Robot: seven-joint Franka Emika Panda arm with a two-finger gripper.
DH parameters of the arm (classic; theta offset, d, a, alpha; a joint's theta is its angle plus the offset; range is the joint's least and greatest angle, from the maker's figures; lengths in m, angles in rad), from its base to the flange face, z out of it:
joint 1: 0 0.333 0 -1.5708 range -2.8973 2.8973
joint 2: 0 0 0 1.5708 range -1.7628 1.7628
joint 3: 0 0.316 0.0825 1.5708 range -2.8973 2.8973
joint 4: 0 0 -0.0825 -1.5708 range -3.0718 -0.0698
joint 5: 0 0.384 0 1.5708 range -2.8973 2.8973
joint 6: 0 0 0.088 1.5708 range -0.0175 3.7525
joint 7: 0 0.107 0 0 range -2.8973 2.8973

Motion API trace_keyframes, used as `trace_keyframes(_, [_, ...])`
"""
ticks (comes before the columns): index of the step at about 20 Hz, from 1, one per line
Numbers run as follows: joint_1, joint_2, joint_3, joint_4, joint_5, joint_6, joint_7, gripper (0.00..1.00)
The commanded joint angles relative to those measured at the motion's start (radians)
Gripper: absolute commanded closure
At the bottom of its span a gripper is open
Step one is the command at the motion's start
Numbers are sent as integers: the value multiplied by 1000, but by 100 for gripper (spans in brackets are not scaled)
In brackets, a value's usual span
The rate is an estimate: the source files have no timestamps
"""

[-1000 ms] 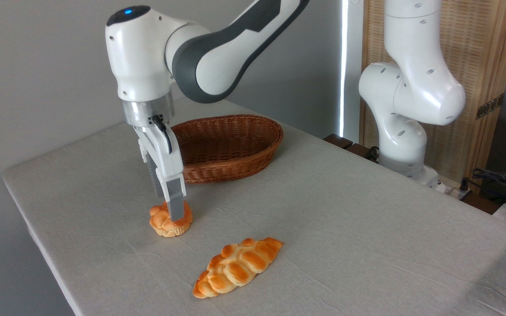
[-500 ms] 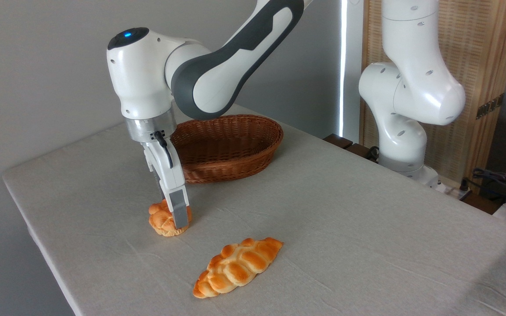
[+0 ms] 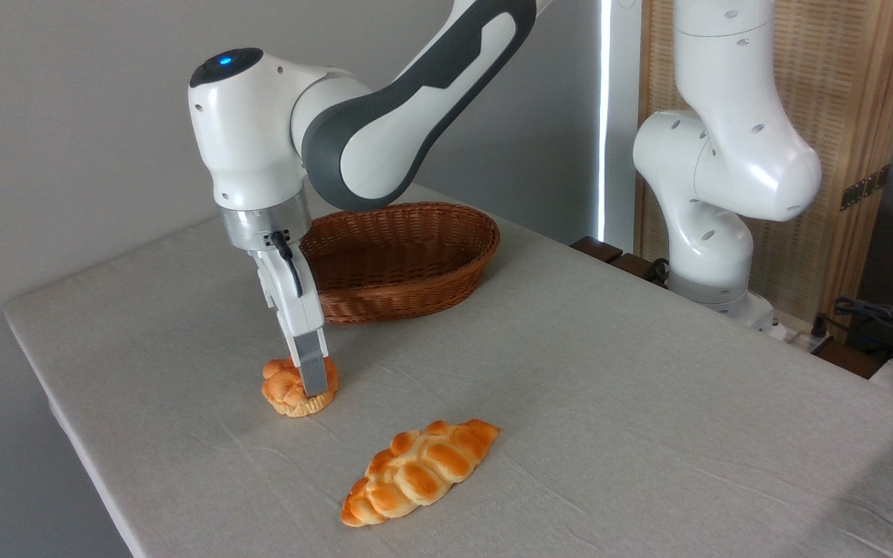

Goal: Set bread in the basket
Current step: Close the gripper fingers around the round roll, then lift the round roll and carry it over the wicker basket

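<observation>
The bread [image 3: 285, 390], a small round golden knotted bun with a pale fluted base, rests on the table left of centre. My gripper [image 3: 305, 383] reaches straight down over it. The near grey finger [image 3: 312, 375] presses against the bun's front right side, and the far finger is hidden behind the bun. The gripper is still closing on the bun, which still sits on the cloth. Behind the gripper stands the oval brown wicker basket [image 3: 423, 267], with nothing showing inside it.
A longer braided loaf [image 3: 418, 470] with pointed ends lies nearer the front, right of the bun. The arm's white base [image 3: 714, 256] stands at the table's right rear edge. The table's left edge [image 3: 51, 387] runs well away from the bun.
The gripper came down around the bun, then its near finger shifted inward against the bun's side. The bun, loaf and basket have stayed where they were.
</observation>
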Motion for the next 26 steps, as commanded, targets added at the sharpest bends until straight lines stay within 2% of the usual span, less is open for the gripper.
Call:
trace_keyframes(1, [10, -19, -3, -5, 2, 19, 19, 75])
trace_keyframes(9, [13, -47, 8, 42, -24, 9, 5, 74])
trace_keyframes(13, [14, -94, 11, 51, -111, -19, 2, 74])
trace_keyframes(15, [19, -159, 12, 54, -151, -86, 2, 74])
trace_keyframes(17, [11, -220, 12, 54, -162, -163, 4, 74])
trace_keyframes(19, [-28, -272, 12, 49, -176, -220, 2, 74])
trace_keyframes(23, [-185, -279, 12, 29, -176, -246, -34, 74])
trace_keyframes(24, [-208, -276, 12, 22, -173, -241, -57, 74])
trace_keyframes(26, [-223, -272, 11, 9, -173, -240, -73, 74])
